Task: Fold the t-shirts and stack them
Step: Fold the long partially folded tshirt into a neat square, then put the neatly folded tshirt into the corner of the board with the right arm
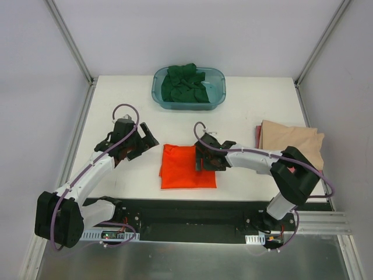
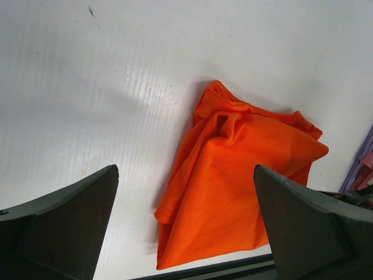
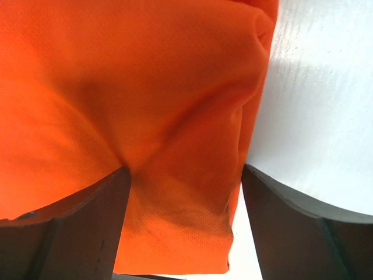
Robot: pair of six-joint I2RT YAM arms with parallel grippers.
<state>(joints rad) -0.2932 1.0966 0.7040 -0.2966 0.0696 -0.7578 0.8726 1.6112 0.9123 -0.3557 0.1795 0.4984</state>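
Orange shirt point(image 1: 187, 167): laid folded near the middle of the front edge.
Right claw point(image 1: 200, 160): spread wide across the shirt's right edge; nothing is pinched.
Left claw point(image 1: 144, 144): held wide, nothing in it, just left of the shirt.
Green shirt point(image 1: 185, 83): heaped in the tub point(image 1: 220, 88) at the back edge.
Beige shirt point(image 1: 291, 143): laid at the right edge.

A folded orange shirt point(image 2: 233, 186) lies rumpled on the white table point(image 2: 87, 87). The left gripper point(image 2: 185, 169) hangs just left of it, fingers point(image 2: 64, 221) spread wide. Purple and pink cloth point(image 2: 360, 166) peeks in at the right edge.
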